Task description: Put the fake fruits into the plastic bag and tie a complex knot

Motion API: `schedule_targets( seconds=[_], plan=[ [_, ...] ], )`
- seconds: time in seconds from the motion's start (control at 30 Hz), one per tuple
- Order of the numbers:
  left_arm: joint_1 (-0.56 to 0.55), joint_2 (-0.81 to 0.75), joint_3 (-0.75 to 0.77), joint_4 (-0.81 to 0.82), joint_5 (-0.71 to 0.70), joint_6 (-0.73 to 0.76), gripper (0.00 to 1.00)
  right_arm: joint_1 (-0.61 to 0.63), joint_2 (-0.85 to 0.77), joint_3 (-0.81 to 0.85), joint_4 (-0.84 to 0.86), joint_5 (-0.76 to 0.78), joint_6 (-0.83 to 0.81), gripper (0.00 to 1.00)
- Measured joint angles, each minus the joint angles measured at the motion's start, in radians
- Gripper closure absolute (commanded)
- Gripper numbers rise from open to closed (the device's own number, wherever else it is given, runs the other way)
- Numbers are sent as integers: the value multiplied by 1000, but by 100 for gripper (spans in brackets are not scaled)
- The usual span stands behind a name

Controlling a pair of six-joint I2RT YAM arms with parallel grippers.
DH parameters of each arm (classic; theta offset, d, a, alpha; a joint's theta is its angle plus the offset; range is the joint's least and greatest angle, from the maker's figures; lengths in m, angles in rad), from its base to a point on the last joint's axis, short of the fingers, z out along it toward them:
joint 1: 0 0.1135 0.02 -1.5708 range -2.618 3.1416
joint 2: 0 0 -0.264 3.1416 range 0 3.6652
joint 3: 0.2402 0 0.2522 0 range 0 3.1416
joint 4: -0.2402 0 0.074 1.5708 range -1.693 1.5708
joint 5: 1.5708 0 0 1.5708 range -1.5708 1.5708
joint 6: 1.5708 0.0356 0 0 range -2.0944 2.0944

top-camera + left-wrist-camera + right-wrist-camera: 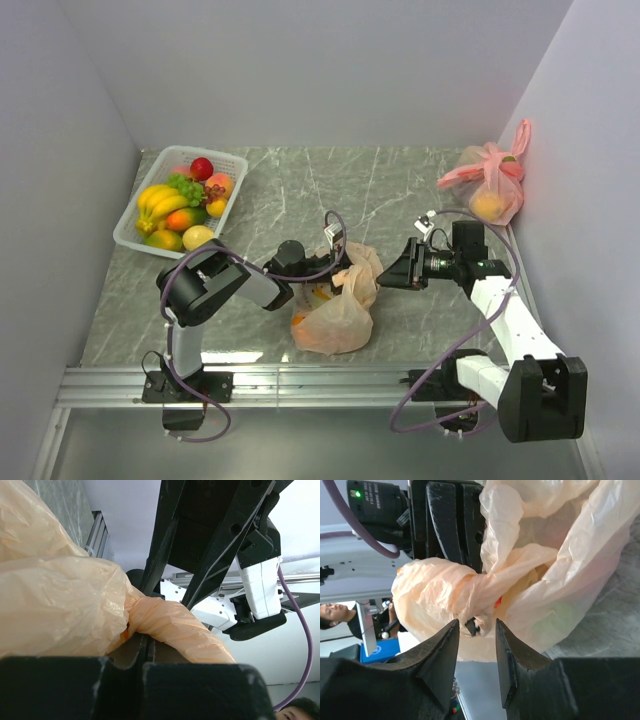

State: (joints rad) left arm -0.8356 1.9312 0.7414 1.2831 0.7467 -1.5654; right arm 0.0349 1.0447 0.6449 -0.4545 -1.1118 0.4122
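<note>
The peach-orange plastic bag (335, 318) sits near the table's front, with orange fruit showing faintly through it (312, 293). My left gripper (338, 262) is shut on the bag's twisted handle (175, 625), which runs across its fingertips (145, 642). My right gripper (395, 272) stands open just right of the bag's raised top. Its jaws (476, 630) sit either side of a dark bit at the twisted bunch of handles (470, 592) without touching it. Whether that bunch is a tied knot I cannot tell. More fake fruits (185, 200) lie in a white basket (128, 238).
A pink tied bag (490, 185) with a yellow fruit inside leans at the back right corner against the wall. White walls close in the marble table (300, 190) on three sides. A metal rail (300, 385) runs along the near edge.
</note>
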Motion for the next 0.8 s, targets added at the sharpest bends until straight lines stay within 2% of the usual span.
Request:
schedule_targets(
  seconds=[0.4, 0.47, 0.57, 0.6, 0.63, 0.67, 0.8],
  plan=[
    [0, 0, 6, 0, 0, 0, 100, 0, 27, -29, 75, -20, 43, 63],
    [0, 0, 7, 0, 0, 0, 99, 0, 37, -29, 77, -20, 43, 68],
    [0, 0, 7, -2, 1, 1, 100, 0, 47, -29, 83, -27, 47, 81],
    [0, 0, 7, -3, 1, 2, 100, 0, 48, -29, 86, -32, 48, 86],
    [0, 0, 7, -3, 1, 3, 99, 0, 50, -29, 90, -36, 48, 97],
    [0, 0, 7, -3, 1, 5, 98, 0, 51, -29, 92, -39, 44, 100],
    [0, 0, 7, -4, 2, 9, 94, 0, 54, -28, 86, -40, 35, 100]
  ],
)
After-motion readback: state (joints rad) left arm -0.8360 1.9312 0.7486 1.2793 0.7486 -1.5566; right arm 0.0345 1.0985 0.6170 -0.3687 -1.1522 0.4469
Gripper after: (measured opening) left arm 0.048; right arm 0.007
